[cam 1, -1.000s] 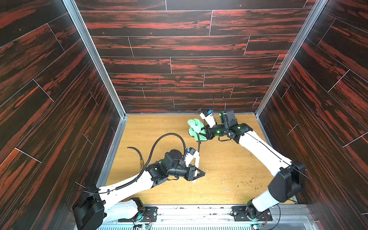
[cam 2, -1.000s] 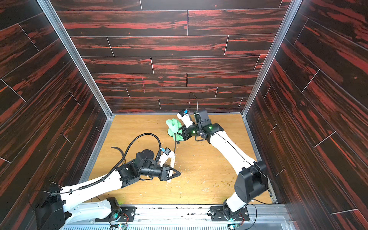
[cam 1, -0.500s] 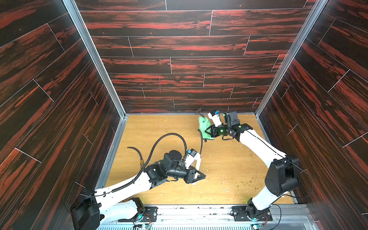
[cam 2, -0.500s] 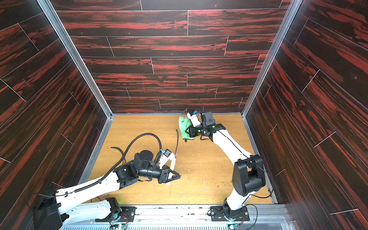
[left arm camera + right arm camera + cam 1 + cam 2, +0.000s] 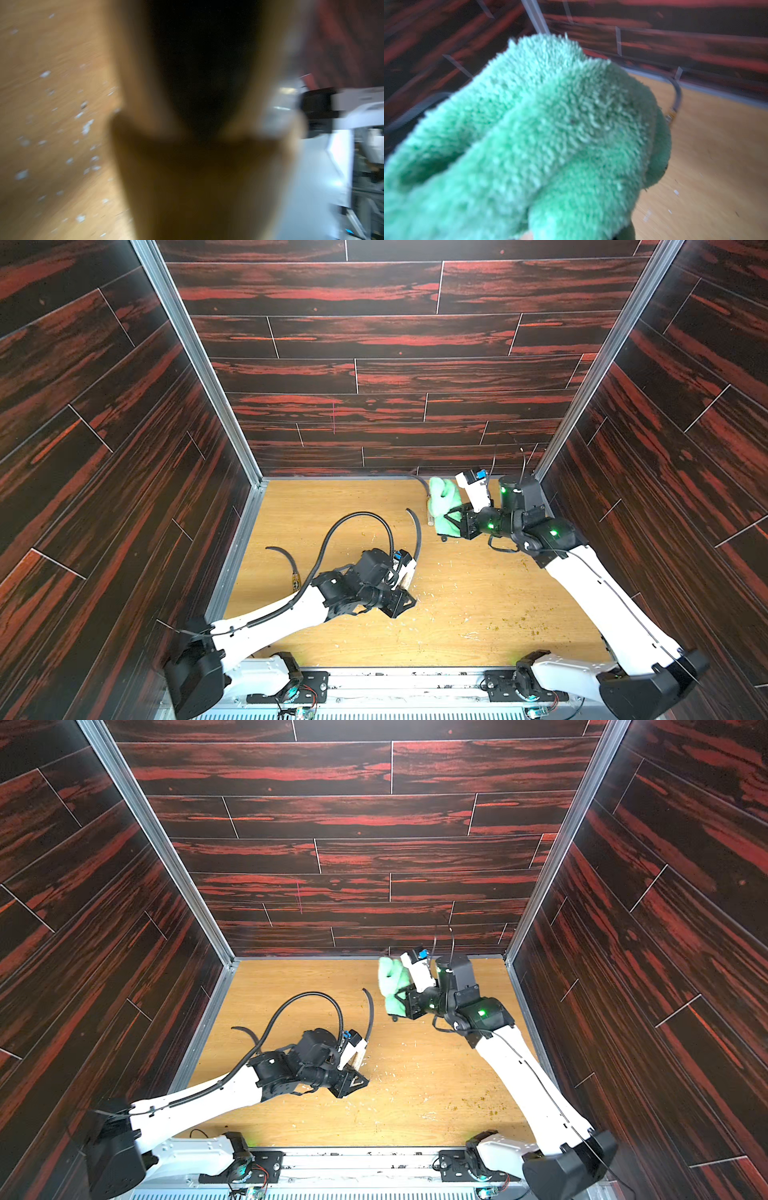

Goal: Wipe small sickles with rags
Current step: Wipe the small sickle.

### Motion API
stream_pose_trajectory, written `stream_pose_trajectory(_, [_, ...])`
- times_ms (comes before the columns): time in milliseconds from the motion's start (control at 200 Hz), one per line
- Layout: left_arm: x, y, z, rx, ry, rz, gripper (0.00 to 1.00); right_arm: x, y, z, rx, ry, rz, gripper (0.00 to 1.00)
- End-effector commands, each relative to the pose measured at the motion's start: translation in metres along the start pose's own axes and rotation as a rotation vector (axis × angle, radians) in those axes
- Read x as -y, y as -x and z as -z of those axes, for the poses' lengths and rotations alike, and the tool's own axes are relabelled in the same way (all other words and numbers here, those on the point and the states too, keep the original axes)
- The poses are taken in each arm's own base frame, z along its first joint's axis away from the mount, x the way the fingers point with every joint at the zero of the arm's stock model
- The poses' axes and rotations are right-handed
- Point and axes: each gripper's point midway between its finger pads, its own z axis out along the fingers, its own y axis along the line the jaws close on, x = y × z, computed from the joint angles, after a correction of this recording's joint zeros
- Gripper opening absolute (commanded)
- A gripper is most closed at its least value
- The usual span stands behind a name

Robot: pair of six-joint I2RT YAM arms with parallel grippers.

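Right, both top views: my right gripper [image 5: 451, 520] is clamped on the rag [image 5: 441, 497] by the back wall [image 5: 374, 364]; my left gripper [image 5: 403, 602], farther from that wall, pinches a sickle [image 5: 405, 578] by its handle. Left wrist: blurred handle. Right wrist: mostly rag [image 5: 539, 135].

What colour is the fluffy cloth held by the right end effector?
The fluffy cloth is light mint green, shown best in the right wrist view.

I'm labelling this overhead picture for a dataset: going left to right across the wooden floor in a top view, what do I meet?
loose sickle → black cable loop → held sickle, in the left jaws → green rag, in the right jaws
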Motion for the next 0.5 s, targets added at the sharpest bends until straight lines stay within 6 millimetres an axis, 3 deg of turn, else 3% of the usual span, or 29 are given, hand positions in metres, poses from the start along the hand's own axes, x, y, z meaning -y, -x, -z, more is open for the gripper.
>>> stream_pose_trajectory(0, [-0.017,0.001,0.003,-0.019,0.124,-0.055,0.00,-0.015,-0.013,-0.007,-0.072,0.033,-0.020,0.00])
stream_pose_trajectory(180, [-0.025,0.003,0.002,-0.018,0.180,-0.074,0.00,-0.039,-0.024,-0.028,-0.121,0.125,-0.039,0.00])
stream_pose_trajectory(491, [-0.025,0.008,0.005,0.001,0.220,-0.107,0.00,-0.035,-0.053,-0.067,-0.227,0.125,-0.100,0.00])
